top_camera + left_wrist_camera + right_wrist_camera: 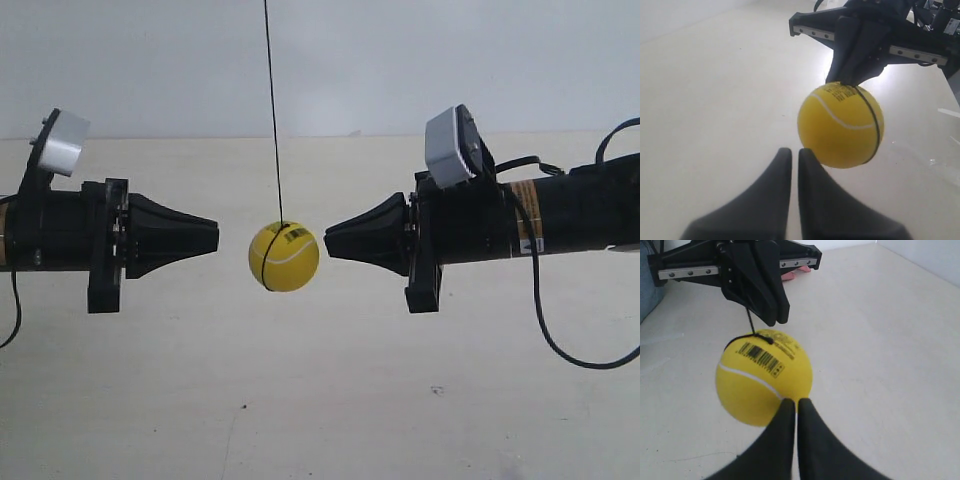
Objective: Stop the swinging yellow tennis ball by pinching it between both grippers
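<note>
Pale tabletop (320,400) is lying under the yellow tennis ball (284,257), which is hanging off-centre between the closed-tight left gripper (794,151) and right gripper (796,401), likely risking a glancing slip off their narrow tips.

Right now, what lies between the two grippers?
Only the yellow tennis ball on its string; the exterior view shows a gap on each side of it.

Barcode sticker (761,357) on the yellow tennis ball (752,395): black bars with a row of small characters alongside, too blurred to read. Lines of dark print (838,91) on the ball: illegible. Amber band label (527,208) around the arm at the exterior view's right, with a small white tag (538,245) just below it: markings too small to read. No legible word, brand or number found.
</note>
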Controlling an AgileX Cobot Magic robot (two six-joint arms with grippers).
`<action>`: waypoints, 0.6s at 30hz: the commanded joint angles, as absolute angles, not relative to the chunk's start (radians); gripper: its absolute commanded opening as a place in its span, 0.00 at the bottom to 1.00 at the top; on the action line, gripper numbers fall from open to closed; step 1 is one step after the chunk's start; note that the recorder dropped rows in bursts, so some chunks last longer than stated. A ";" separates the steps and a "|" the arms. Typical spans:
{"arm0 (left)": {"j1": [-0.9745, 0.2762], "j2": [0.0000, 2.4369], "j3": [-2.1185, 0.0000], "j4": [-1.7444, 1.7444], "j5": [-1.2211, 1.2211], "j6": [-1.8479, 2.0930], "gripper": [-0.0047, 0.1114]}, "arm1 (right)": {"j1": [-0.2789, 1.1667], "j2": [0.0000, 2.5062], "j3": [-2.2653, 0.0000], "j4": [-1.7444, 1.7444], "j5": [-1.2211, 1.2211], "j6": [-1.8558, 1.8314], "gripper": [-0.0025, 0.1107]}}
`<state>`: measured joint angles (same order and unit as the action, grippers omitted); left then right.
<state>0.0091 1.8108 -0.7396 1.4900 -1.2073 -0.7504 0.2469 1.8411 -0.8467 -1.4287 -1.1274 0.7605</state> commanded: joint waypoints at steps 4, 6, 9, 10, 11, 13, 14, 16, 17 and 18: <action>0.010 1.811 -0.743 1.493 -1.221 -0.762 0.08 | 0.239 1.838 -0.850 -1.435 -1.132 0.756 0.02; 0.010 1.811 -0.743 1.493 -1.221 -0.762 0.08 | 0.239 1.838 -0.850 -1.434 -1.123 0.756 0.02; 0.014 1.811 -0.743 1.493 -1.221 -0.759 0.08 | 0.239 1.836 -0.850 -1.444 -1.083 0.756 0.02; 0.018 1.811 -0.743 1.493 -1.221 -0.759 0.08 | 0.239 1.836 -0.850 -1.448 -1.068 0.756 0.02; 0.025 1.811 -0.743 1.493 -1.221 -0.759 0.08 | 0.239 1.836 -0.850 -1.449 -1.055 0.756 0.02; 0.044 1.809 -0.743 1.501 -1.221 -0.759 0.08 | 0.239 1.836 -0.850 -1.449 -1.038 0.753 0.02; 0.056 1.809 -0.743 1.501 -1.221 -0.759 0.08 | 0.239 1.836 -0.850 -1.449 -1.033 0.753 0.02; 0.081 1.809 -0.743 1.503 -1.221 -0.759 0.08 | 0.239 1.836 -0.850 -1.449 -1.019 0.751 0.02; 0.096 1.809 -0.743 1.503 -1.221 -0.761 0.08 | 0.239 1.834 -0.850 -1.449 -1.009 0.751 0.02; 0.110 1.809 -0.743 1.503 -1.221 -0.761 0.08 | 0.235 1.835 -0.850 -1.449 -1.004 0.751 0.02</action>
<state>0.0782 1.8108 -0.7396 1.4982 -1.2088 -0.7564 0.2469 1.8411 -0.8467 -1.4425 -1.0245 0.7605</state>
